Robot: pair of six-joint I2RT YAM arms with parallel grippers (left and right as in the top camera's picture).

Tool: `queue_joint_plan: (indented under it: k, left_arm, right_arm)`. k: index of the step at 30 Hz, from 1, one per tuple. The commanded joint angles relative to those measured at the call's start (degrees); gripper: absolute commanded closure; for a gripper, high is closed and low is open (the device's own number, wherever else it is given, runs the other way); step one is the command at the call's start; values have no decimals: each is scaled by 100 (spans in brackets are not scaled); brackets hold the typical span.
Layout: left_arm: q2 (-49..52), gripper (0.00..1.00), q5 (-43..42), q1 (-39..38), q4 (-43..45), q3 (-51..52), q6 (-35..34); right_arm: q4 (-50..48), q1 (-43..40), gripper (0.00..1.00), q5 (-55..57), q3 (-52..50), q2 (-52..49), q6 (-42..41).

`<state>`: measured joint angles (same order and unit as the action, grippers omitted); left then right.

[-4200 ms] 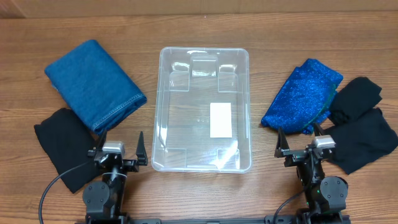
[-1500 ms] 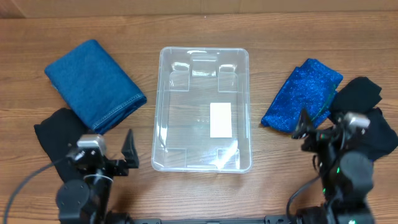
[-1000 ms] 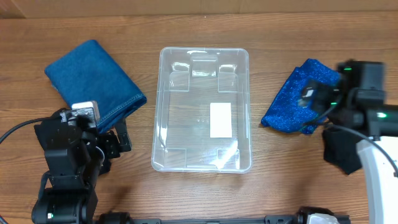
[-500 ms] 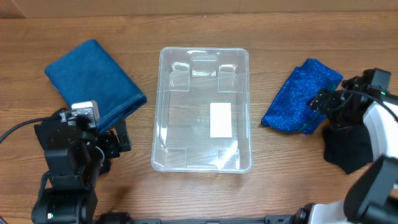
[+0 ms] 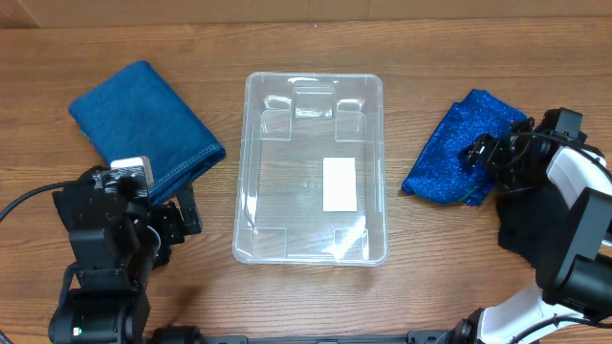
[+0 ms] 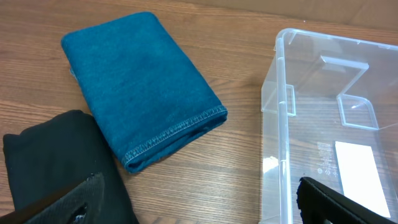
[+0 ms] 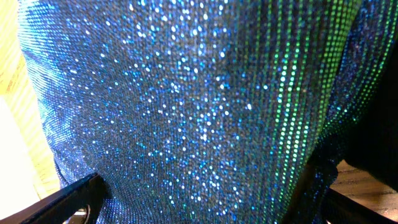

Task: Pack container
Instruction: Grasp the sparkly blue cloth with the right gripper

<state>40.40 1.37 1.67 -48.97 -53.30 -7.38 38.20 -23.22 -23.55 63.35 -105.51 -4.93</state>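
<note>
- at the middle of the table (image 5: 306, 296) sits the container (image 5: 240, 182), clear plastic, its white label (image 5: 339, 183) on the bottom, long sides running from near edge to far edge
- toward the far left corner lies a folded denim-blue cloth (image 5: 143, 124), its nearest corner close to the container's left wall
- nearer the left edge a black cloth (image 6: 50, 155) lies against the denim one's near side
- left gripper (image 6: 199, 208) hangs above the table between black cloth and container, fingers spread wide, gripping nothing
- by the right edge a sparkly blue cloth (image 5: 449, 153) lies beside a black garment (image 5: 531, 229)
- right gripper (image 7: 205, 208) is low over the sparkly cloth, jaws wide apart, fabric filling the space between its fingertips; whether they touch it cannot be told
</note>
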Motion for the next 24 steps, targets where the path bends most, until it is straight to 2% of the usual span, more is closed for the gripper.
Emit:
queue_joint_plan:
  k: [1, 4, 6, 7, 9, 11, 16, 24]
  left_arm:
    - [-28, 0, 68, -20, -11, -162, -35]
    - [-28, 0, 66, -20, -13, -162, -35]
    - [-28, 0, 61, -20, -13, -162, -35]
    - [-28, 0, 57, -20, -13, -162, -35]
    - [-28, 0, 57, -20, -11, -162, -35]
    - [-28, 0, 57, -20, -13, -162, -35]
    - [-28, 0, 59, -20, -15, -162, -35]
    - [-28, 0, 59, -20, -15, -162, -35]
  right_arm:
    - [87, -17, 0, 17, 2, -81, 37]
    - [90, -15, 0, 31, 2, -81, 26]
    - [79, -15, 10, 33, 2, -81, 26]
    - [94, -17, 9, 37, 2, -81, 28]
    - [210, -31, 0, 225, 2, -79, 22]
    - [341, -98, 0, 599, 9, -20, -129]
    - [350, -415, 0, 638, 13, 201, -168]
    - [177, -271, 0, 557, -2, 188, -168]
